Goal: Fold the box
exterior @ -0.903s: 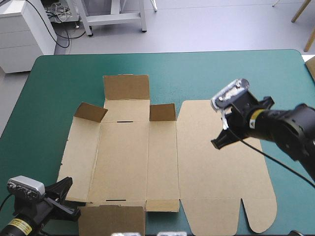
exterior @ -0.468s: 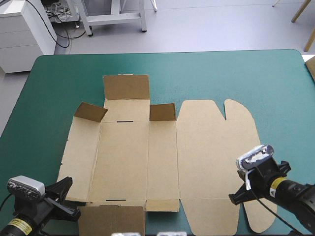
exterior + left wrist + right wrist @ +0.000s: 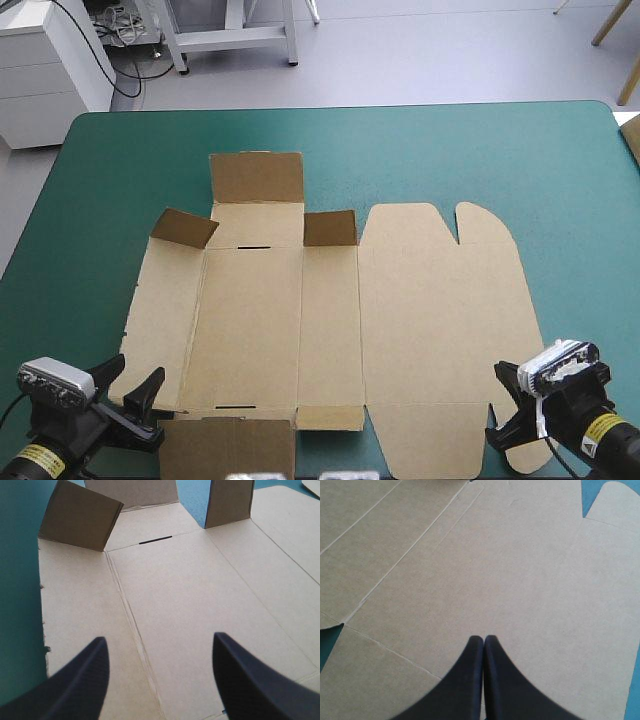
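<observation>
Where the left gripper (image 3: 159,638) stands: at the near left corner of the box (image 3: 250,320), aimed along the board toward the far flaps, its black fingers spread wide and holding nothing.
Right gripper (image 3: 483,640): fingers pressed together into one point, empty, over the near right corner of the lid panel (image 3: 440,300). I cannot tell whether the tip touches the board.
Where the box lies: a brown sheet open in the middle of the teal-green cover (image 3: 120,170), mostly flat. The far flap (image 3: 257,178), left corner flap (image 3: 185,228) and inner corner flap (image 3: 330,228) are partly raised, and so is the near flap (image 3: 228,445).
Stage, as I judge it: barely begun, with no wall tucked.
Risk of sliding: nothing grips the sheet, so a push from one side alone would likely skate it across the cover instead of creasing it.
Risk at the left wall: open fingers coming in too shallow may ride over the edge rather than under it, bending the board off its score line.
Risk at the raised flaps: they are loose, so they may drop back or end up outside a rising wall.
Risk at the lid panel: a closed tip can only press, and too much force could dent the board.
</observation>
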